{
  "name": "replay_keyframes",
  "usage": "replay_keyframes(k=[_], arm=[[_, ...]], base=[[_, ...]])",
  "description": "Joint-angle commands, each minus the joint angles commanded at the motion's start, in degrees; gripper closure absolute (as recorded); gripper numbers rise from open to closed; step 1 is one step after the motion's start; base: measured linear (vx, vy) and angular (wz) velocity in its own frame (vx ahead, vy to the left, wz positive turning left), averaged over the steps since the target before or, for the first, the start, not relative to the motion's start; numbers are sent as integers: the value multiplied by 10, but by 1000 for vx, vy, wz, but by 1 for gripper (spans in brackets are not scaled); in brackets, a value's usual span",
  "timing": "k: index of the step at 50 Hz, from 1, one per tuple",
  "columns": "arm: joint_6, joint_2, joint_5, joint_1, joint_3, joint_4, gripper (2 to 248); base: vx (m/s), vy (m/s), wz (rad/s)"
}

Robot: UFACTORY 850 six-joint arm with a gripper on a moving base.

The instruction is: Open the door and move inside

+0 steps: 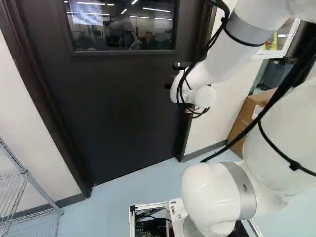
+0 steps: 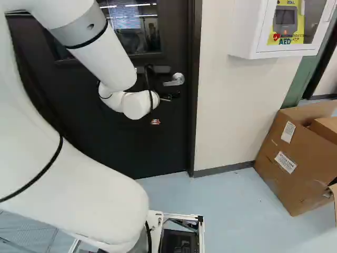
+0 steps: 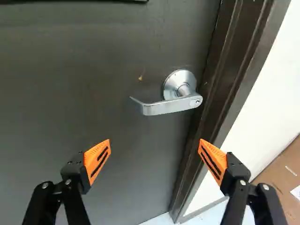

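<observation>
At the jaws' tips, the orange pads (image 3: 97, 161) stand wide apart. Just ahead of the gap btwn the jaws, w/ a bit of space left, is the silver lever handle (image 3: 171, 107) on its round plate. Behind it, facing the jaws, the dark door (image 3: 103, 84) sits closed in its frame (image 3: 225, 79), window (image 1: 123, 29) up above jaw ht. Off to the jaws' right: pale wall (image 2: 226, 110), white wall cabinet (image 2: 247, 31) higher up, open cardbd box (image 2: 295, 158) on flr (image 2: 221, 200) below.

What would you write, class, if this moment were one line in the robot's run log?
door: closed | lever handle: ungripped, ahead of pincer | pincer: open | entry: not yet made
</observation>
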Motion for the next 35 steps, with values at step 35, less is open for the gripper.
replay_keyframes(k=[35], arm=[[0, 18, 0, 1, -30, 0, 3]], base=[[0, 0, 0]])
